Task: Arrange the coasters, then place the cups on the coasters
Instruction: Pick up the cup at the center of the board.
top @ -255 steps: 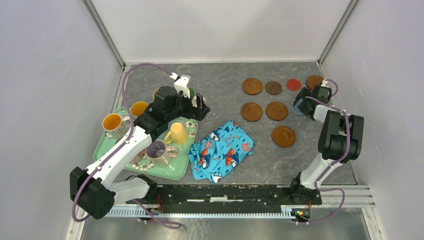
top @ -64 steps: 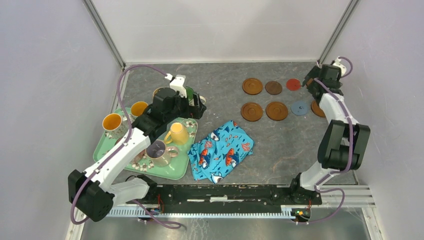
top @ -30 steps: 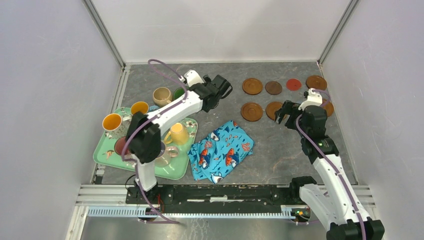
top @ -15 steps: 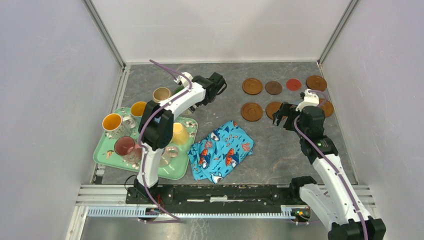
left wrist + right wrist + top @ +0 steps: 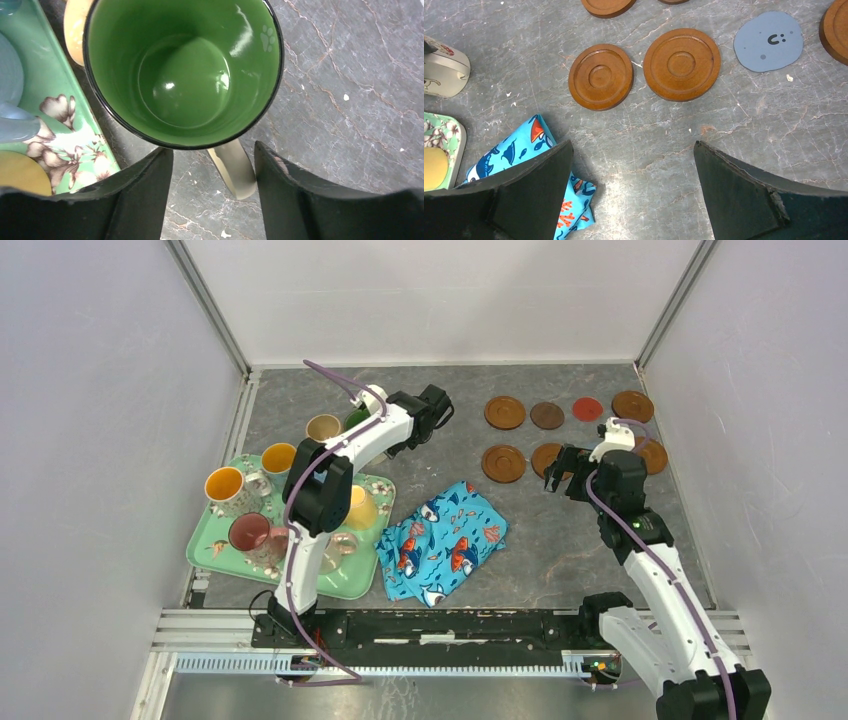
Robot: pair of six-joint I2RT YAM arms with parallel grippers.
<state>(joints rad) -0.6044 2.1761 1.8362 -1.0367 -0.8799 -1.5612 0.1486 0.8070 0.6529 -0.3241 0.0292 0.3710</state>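
Note:
A cream cup with a green inside [image 5: 182,70] stands on the table beside the tray. My left gripper [image 5: 212,149] is open, its fingers either side of the cup's handle [image 5: 235,170]; the right finger is close against the handle and the left one stands apart from it. My right gripper [image 5: 633,145] is open over bare table, just short of two ringed brown coasters [image 5: 600,76] [image 5: 681,64] and a blue-grey coaster [image 5: 768,41]. More coasters form a back row: brown [image 5: 505,412], dark brown [image 5: 547,415], red [image 5: 587,409], brown [image 5: 632,405].
The green floral tray [image 5: 205,540] holds orange-lined cups [image 5: 225,483] [image 5: 278,457], a pink-lined one [image 5: 247,532] and a yellow one [image 5: 360,508]. A beige cup [image 5: 323,427] stands behind it. The blue fish-print cloth [image 5: 445,540] lies crumpled between the arms.
My left arm has swung back toward the green-lined cup, and its jaws have narrowed round the handle. My right gripper has risen and moved well away to the left and stays wide.

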